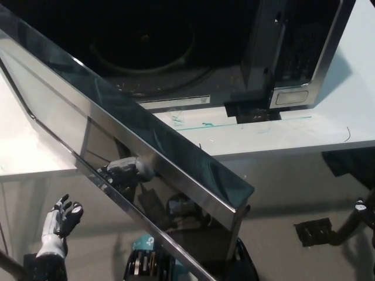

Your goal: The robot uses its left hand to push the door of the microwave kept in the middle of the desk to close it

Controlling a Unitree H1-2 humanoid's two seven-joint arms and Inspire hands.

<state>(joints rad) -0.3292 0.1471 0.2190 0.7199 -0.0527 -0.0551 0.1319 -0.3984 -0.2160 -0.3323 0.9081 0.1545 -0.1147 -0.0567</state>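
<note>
The microwave (pixel 293 52) stands on the white desk (pixel 351 117) with its dark cavity and round turntable (pixel 146 47) exposed. Its glossy door (pixel 146 158) swings wide open and runs from the upper left down to the lower middle of the head view. My white left hand (pixel 61 222) hovers at the lower left, below and left of the door's outer face and apart from it, open with fingers spread. A small black part of my right arm (pixel 363 213) shows at the right edge; its fingers are too small to read.
The desk's front edge (pixel 304 146) runs across the right half, with grey floor below it. A dark square object (pixel 313 231) lies on the floor at the right. The door's glossy face carries dark reflections.
</note>
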